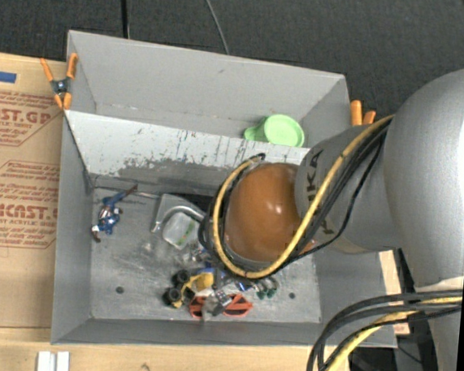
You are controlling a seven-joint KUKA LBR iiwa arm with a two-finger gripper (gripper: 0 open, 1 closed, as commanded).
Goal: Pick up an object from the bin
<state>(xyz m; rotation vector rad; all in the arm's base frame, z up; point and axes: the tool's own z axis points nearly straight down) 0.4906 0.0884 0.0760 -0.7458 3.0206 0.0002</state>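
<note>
A clear plastic piece with a curved grey edge (176,221) lies in the middle of the bin floor, just left of the arm's orange cover. Directly below that cover, near the bin's front wall, sits a small heap: a yellow bit with black round parts (190,283) and a red-orange flat piece (235,306). The cover hides whatever lies beneath it.
A light green round lid (282,131) rests high against the back wall, right of centre. A small blue and silver thing (108,214) lies at the left wall. The arm and its cables fill the bin's right side.
</note>
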